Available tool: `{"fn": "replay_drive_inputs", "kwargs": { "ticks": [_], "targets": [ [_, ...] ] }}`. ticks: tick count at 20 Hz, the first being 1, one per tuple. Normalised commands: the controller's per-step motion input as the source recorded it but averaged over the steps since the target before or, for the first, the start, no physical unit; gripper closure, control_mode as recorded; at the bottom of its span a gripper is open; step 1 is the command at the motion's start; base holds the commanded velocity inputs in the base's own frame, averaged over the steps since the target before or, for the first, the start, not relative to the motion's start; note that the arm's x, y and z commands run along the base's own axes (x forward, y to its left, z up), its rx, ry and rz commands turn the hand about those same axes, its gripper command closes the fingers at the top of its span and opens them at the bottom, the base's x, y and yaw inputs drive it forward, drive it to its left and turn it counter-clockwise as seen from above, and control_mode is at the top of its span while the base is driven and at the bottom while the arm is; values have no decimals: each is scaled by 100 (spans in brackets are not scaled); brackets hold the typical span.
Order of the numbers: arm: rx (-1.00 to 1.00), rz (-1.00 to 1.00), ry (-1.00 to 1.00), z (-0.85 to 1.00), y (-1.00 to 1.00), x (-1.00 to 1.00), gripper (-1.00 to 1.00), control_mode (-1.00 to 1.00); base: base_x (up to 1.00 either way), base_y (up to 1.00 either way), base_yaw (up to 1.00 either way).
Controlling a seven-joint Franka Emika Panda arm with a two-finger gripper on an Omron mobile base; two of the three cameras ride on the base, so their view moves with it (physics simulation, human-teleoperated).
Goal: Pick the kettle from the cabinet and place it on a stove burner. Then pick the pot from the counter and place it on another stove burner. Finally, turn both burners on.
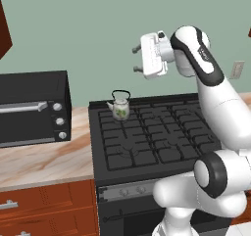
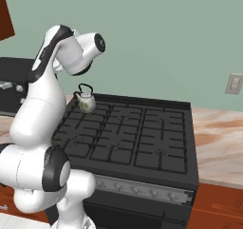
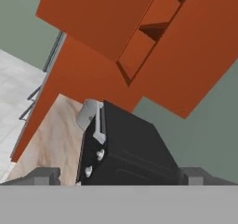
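My gripper (image 1: 138, 59) is raised well above the range, turned to point left, its two fingers spread wide apart with nothing between them. It hangs above and a little right of the kettle (image 1: 120, 106), clear of it.

The kettle stands upright on the far left stove burner (image 1: 119, 117), handle arched over its lid, spout to the left. The remaining stove burners (image 2: 142, 133) carry nothing.

Left of the range, the counter (image 1: 46, 159) holds a black toaster oven (image 1: 33, 107) set back against the wall. In the hand view, a grey rounded object (image 3: 88, 112) shows just beyond the toaster oven on the counter; this is probably the pot, though the oven hides most of it and I cannot confirm its form. Above it in that view, the cabinet (image 3: 139, 37) stands with its door open and bare shelves visible inside.

Drawers (image 1: 44, 208) sit beneath the counter.
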Motion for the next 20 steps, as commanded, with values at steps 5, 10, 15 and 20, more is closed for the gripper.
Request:
{"fn": "replay_drive_inputs", "kwargs": {
  "ticks": [5,10,15,20],
  "targets": [
    [-4,0,-5,-9,2,0,-100,-100,0,0,0],
    [-4,0,-15,-1,0,-9,-100,-100,0,0,0],
    [-4,3,-16,0,0,-13,-100,-100,0,0,0],
    [-5,4,-12,0,0,-15,-100,-100,0,0,0]
  ]
}}
